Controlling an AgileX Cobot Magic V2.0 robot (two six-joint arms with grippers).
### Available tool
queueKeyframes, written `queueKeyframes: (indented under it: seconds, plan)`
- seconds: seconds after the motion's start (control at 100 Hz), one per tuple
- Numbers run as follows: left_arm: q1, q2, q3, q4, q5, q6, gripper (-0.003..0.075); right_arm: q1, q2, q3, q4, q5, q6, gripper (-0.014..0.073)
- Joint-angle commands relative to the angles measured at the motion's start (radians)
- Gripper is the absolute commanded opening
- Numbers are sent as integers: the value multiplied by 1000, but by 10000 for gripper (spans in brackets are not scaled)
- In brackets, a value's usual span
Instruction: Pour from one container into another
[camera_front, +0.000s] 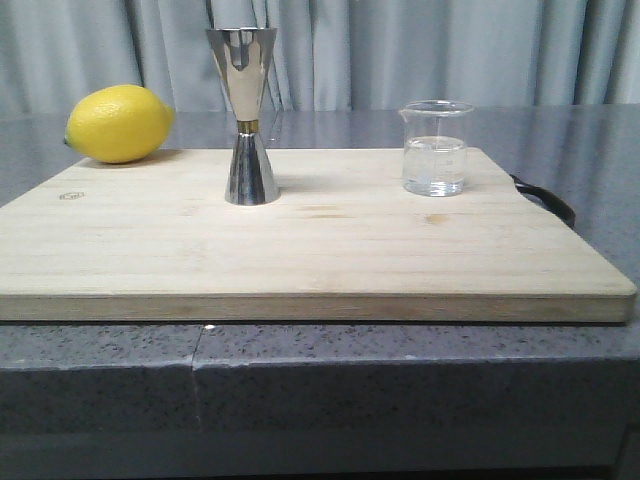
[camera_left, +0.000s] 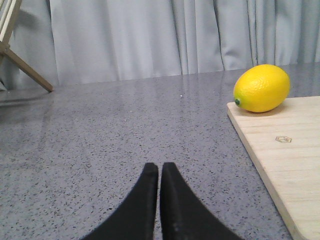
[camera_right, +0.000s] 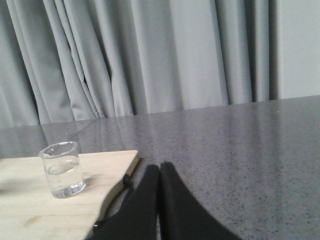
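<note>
Beaker (camera_front: 435, 148): small clear glass, pouring lip, white printed marks, upright on the right rear part of the wooden cutting board (camera_front: 300, 250). Clear liquid fills roughly the lower half. Nothing touches it.

Steel jigger (camera_front: 248, 115): hourglass shape, gold band at waist, upright near the board's middle rear, well apart from the beaker and to its left in the front view.

Lemon (camera_front: 118, 123): at the board's rear left corner.

Board lies on a grey speckled countertop (camera_front: 300, 360); grey curtain (camera_front: 400, 50) behind.

Left gripper (camera_left: 159, 170): black fingers pressed together, nothing between them, over bare countertop beside the board's left edge.

Right gripper (camera_right: 159, 170): fingers likewise closed and empty, over the countertop beside the board's right edge, beaker near.
</note>
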Motion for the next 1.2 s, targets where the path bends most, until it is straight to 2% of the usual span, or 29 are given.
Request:
queueKeyframes:
  seconds: [0.0, 0.11, 0.19, 0.24, 0.35, 0.41, 0.54, 0.63, 0.75, 0.84, 0.9, 0.97, 1.04, 1.09, 1.19]
  plan:
    - [1, -26, 33, -9, -85, -11, -19, -4, -14, 20, -10, -88, -5, -71]
    - [1, -26, 33, -9, -87, -11, -19, -4, -14, 20, -10, -88, -5, -71]
    - [-1, -26, 33, -63, -113, -28, -19, -4, -14, 20, 3, -98, -5, -71]
    - [-3, -26, 33, -159, -138, -48, -19, -4, -14, 20, 52, -109, 39, -71]
    - [-3, -26, 19, -468, -162, -101, -20, -4, -14, 2, 149, -96, 185, -71]
    - [-3, -24, -14, -583, -79, -101, -20, -2, -14, -49, 150, -3, 214, -71]
    - [-3, 6, -128, -593, 168, -83, -20, 15, 29, -220, 146, 268, 209, -71]
    - [-3, 49, -203, -640, 262, 4, -20, 36, 106, -340, 142, 386, 142, -71]
    - [-3, 134, -287, -747, 271, 196, -19, 77, 260, -487, 142, 544, -77, -71]
    - [-3, 207, -335, -800, 290, 306, -18, 94, 374, -552, 142, 595, -174, -71]
    - [-3, 266, -362, -849, 323, 394, -11, 100, 444, -572, 142, 586, -182, -64]
    - [-3, 331, -385, -933, 362, 526, 33, 108, 524, -585, 149, 553, -182, -36]
    - [-3, 396, -392, -1049, 390, 686, 119, 121, 593, -588, 151, 511, -182, 33]
    - [-3, 439, -392, -1136, 405, 806, 209, 131, 637, -588, 151, 477, -182, 111]
    - [-3, 522, -392, -1283, 428, 999, 442, 149, 713, -588, 155, 400, -182, 324]
